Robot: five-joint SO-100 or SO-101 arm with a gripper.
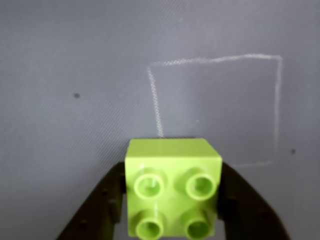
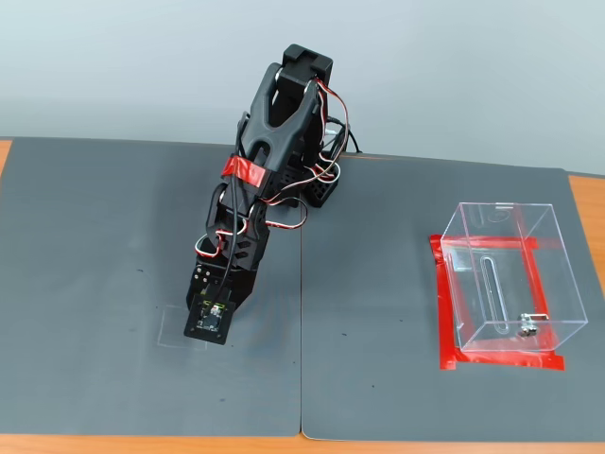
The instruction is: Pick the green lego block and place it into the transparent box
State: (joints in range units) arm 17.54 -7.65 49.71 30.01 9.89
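In the wrist view the green lego block [image 1: 172, 187], lime with four round studs facing the camera, fills the lower middle. My gripper [image 1: 172, 182] is shut on it, one black finger pressed against each side. In the fixed view the arm bends down over the left half of the mat and the gripper [image 2: 210, 331] hides the block. The transparent box [image 2: 501, 227] stands far to the right on the mat, with red tape [image 2: 442, 303] around its base and a small metal fitting [image 2: 526, 328] at its near edge.
A thin white square outline [image 1: 155, 100] is drawn on the grey mat just beyond the block; it also shows beside the gripper as the outline [image 2: 173, 326]. The mat [image 2: 378, 378] has a seam down its middle. Orange table edge [image 2: 586, 203] borders the right side.
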